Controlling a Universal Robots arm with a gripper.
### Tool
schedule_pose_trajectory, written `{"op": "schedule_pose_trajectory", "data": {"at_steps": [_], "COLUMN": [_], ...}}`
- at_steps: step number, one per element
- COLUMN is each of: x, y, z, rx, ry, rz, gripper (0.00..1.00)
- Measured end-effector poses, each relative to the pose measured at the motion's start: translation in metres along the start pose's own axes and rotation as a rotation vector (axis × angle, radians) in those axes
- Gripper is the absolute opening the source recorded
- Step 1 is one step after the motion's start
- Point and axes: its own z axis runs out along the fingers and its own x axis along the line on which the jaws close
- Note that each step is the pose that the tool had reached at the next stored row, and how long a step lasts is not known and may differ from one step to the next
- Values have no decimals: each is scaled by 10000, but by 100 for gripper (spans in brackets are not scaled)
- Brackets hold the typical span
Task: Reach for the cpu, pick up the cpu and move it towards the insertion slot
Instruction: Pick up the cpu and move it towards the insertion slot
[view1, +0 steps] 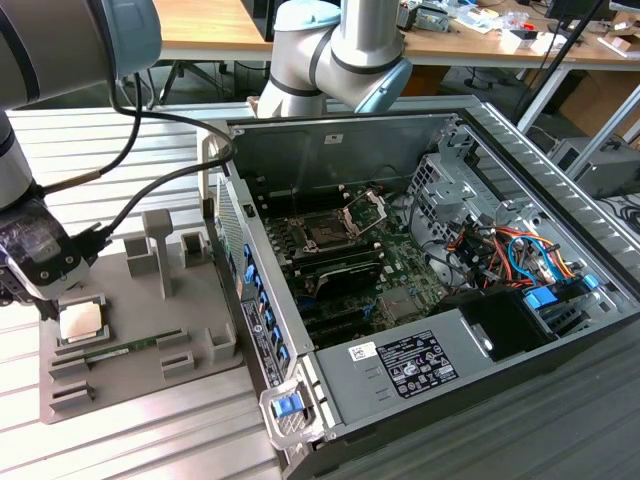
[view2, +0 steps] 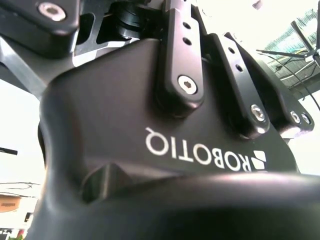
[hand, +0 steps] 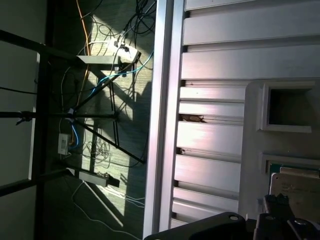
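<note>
The claw (view1: 45, 290) hangs at the exterior view's left, at the left edge of the cpu (view1: 80, 321). It is shut, but whether it touches the chip cannot be told. The cpu, a thin square with a pale silver-beige metal top, lies flat in a recess of the grey plastic tray (view1: 125, 385). A long green memory stick (view1: 120, 350) lies just beside it.

In the second wrist view the claw's matte black housing (view2: 100, 130) carries white lettering and 1 small white emblem, with dark bolted link bars above.

The insertion slot (view1: 327, 234) sits well apart, toward the exterior view's right, on the green motherboard inside the open computer case (view1: 340, 140). It has a dark square centre, and its silver load plate (view1: 365, 210) is tilted up. The tall sheet-metal side wall of the case stands between tray and slot.

A white printed label (view1: 415, 365) is stuck on the grey power supply. Orange and blue cables (view1: 520, 250) bunch in the far corner.

The desk (view1: 130, 445) is ribbed aluminium. In the first wrist view its pale slats run beside a floor strewn with thin wires (hand: 100, 100).
</note>
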Motion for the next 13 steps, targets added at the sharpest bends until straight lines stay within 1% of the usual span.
{"op": "schedule_pose_trajectory", "data": {"at_steps": [13], "x": [-4], "y": [1], "z": [40], "rx": [12], "ry": [2], "rz": [1], "gripper": [11]}}
